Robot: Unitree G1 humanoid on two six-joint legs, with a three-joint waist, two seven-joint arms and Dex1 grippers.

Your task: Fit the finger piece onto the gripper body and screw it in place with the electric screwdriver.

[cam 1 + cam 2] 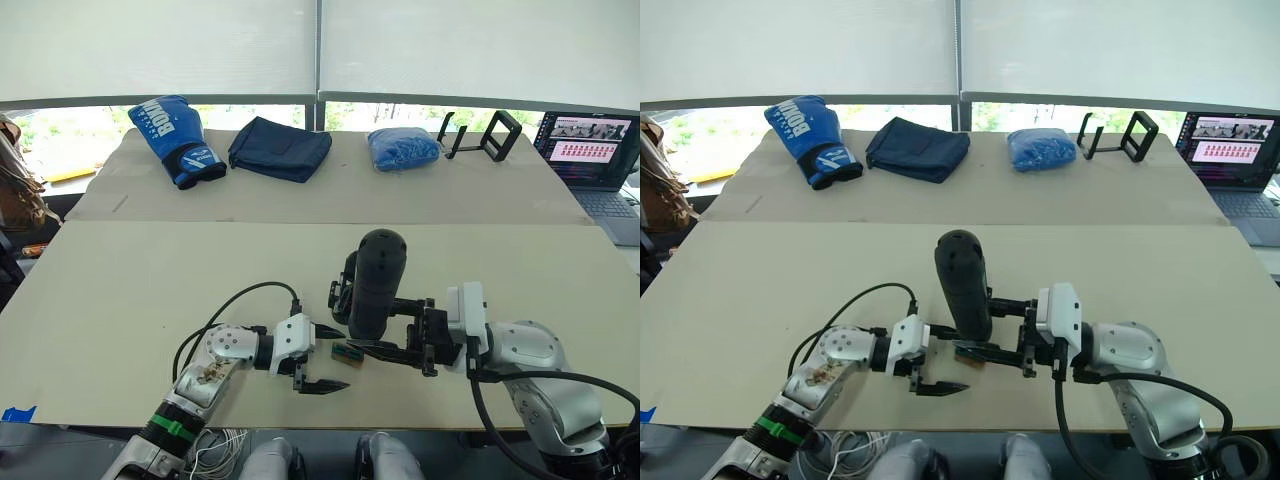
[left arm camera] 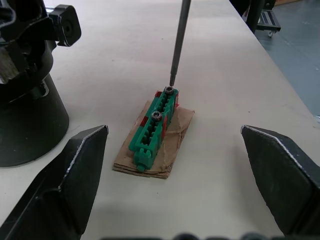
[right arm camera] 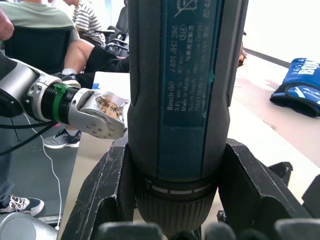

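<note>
My right gripper [image 1: 378, 326] is shut on the electric screwdriver [image 1: 377, 285], a thick black cylinder held nearly upright with its thin bit [image 2: 178, 45] pointing down. The bit tip rests at a screw head on a small green block [image 2: 155, 125] lying on a scrap of cardboard [image 2: 172, 145]. My left gripper [image 1: 326, 359] is open, its fingers [image 2: 65, 185] spread on either side of the block without touching it. The gripper body [image 2: 25, 110], a black round base with a mechanism on top, stands just behind the screwdriver [image 3: 175, 100]. The finger piece is out of view.
On the far table lie a blue boxing glove [image 1: 178, 140], a dark folded cloth [image 1: 280, 148], a blue bag [image 1: 403, 148] and a black stand [image 1: 480, 135]. A laptop [image 1: 590, 150] sits at the far right. People sit beyond the table's left side [image 3: 50, 30].
</note>
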